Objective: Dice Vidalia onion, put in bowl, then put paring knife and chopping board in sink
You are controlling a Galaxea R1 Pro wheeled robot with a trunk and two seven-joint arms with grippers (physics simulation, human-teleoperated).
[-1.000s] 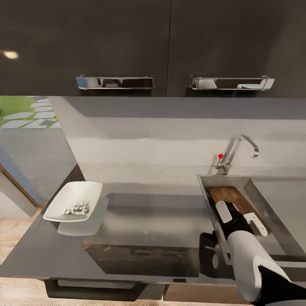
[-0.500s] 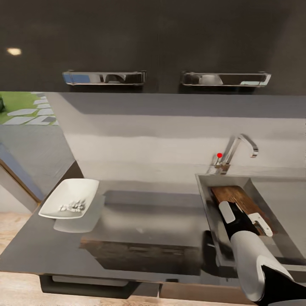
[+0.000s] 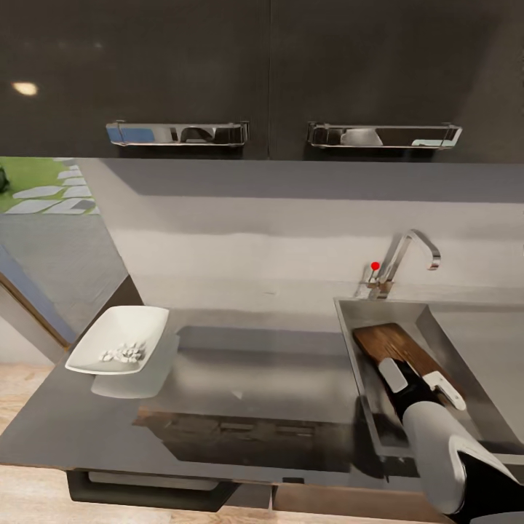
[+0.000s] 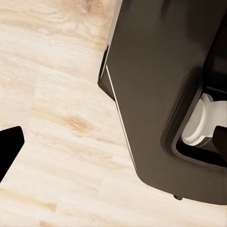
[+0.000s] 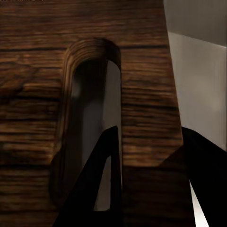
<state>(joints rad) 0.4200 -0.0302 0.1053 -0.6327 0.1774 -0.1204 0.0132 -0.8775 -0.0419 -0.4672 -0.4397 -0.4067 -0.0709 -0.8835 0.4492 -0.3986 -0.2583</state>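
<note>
Down at four o'clock my right gripper (image 3: 421,372) is clamped on the board (image 3: 389,344), which sits inside the sink (image 3: 349,327), while diced onion (image 3: 122,354) lies in the bowl (image 3: 149,320) at eight, so only letting go seems left; I cannot find the knife.

This is a home kitchen: a stainless steel sink (image 3: 444,342) is let into a glossy grey worktop (image 3: 255,393), with a curved chrome tap (image 3: 407,255) and a red knob (image 3: 375,266) standing just behind the basin. Above the sink hang dark wall cabinets (image 3: 269,73) with long chrome handles (image 3: 178,133), and off to its left a white bowl (image 3: 120,340) sits on the worktop. Below the worktop's front edge there is pale wood flooring (image 3: 29,502).
</note>
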